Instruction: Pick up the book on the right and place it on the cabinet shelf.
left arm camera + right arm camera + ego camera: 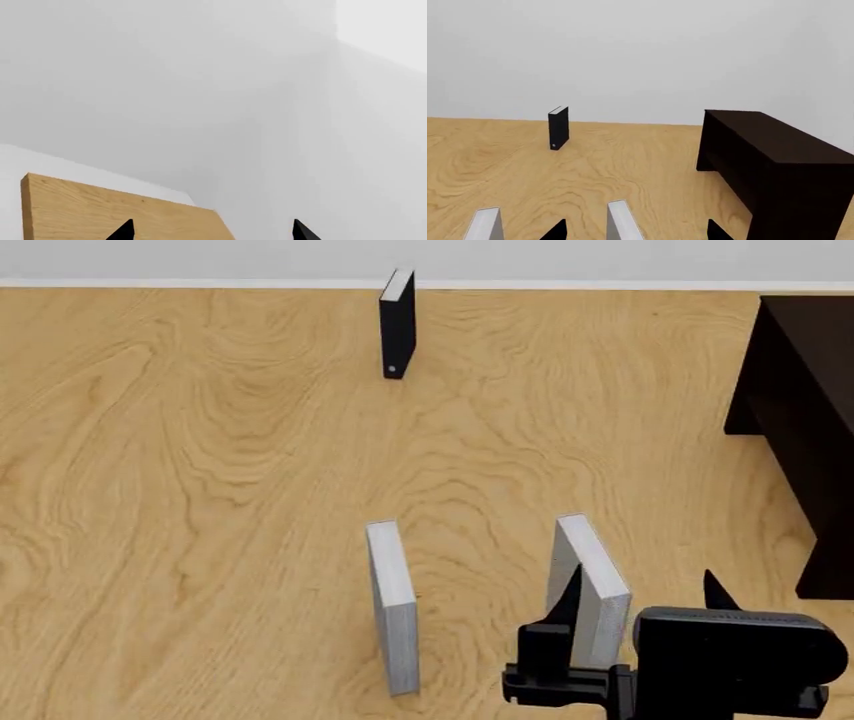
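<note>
The book (589,583), thick and light grey with white page edges, stands upright on the wooden surface at the near right. My right gripper (646,592) is open, still short of it. In the right wrist view the book (622,219) rises between the two dark fingertips (554,231), with gaps on both sides. The cabinet shelf (805,410) is a very dark brown block at the right edge, and its flat top (774,135) shows in the right wrist view. My left gripper (213,232) is open and empty, facing a white wall over a corner of the wooden surface (100,210).
A grey book (391,605) about as thick stands upright left of the near right one, also visible as the left grey book (486,222) in the right wrist view. A black book (396,325) with a white dot on its spine stands far back by the wall.
</note>
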